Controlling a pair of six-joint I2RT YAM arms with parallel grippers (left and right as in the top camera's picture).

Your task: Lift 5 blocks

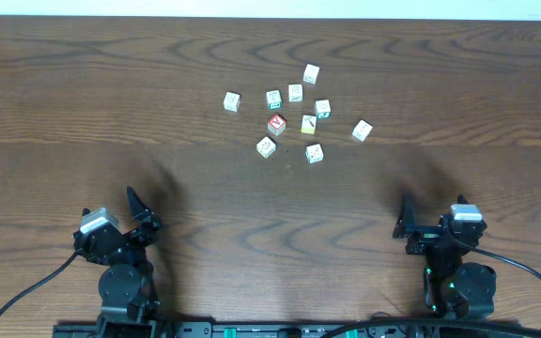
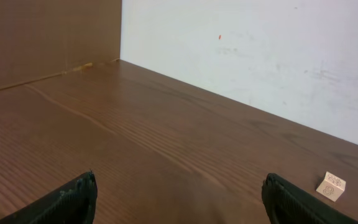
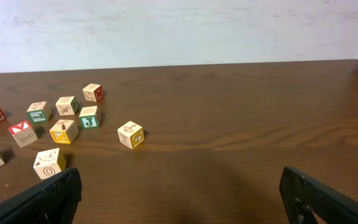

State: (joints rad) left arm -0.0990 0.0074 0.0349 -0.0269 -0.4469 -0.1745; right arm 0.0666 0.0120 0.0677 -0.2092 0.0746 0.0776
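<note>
1. Handling, going by looks: the blocks [image 1: 295, 92] seem to be little wooden cubes, so light, rigid and hard to crush. The faces are probably smooth, and a pinch on a corner could let one twist out. I'd come straight down and close on two opposite flat faces, squared up.
2. The loners look easiest: one out on the right [image 1: 362, 130] and one on the left [image 1: 232, 101] both have bare wood around them. The middle ones sit near each other, so a finger could nudge a neighbour.
3. Looks: pale cream cubes with small printed marks, some greenish, each way smaller than a claw. From the right wrist a couple show green-edged faces [image 3: 89, 116].
4. Where: a loose cluster on the table [image 1: 64, 94], toward the far side and roughly centred, well apart from both arms. The red-faced cube [image 1: 277, 123] and the yellowish cube [image 1: 308, 124] sit in the same bunch; not my targets.
5. Claws: left gripper [image 1: 142, 211] and right gripper [image 1: 405, 221] are both spread wide with nothing in them, parked near my edge.
</note>
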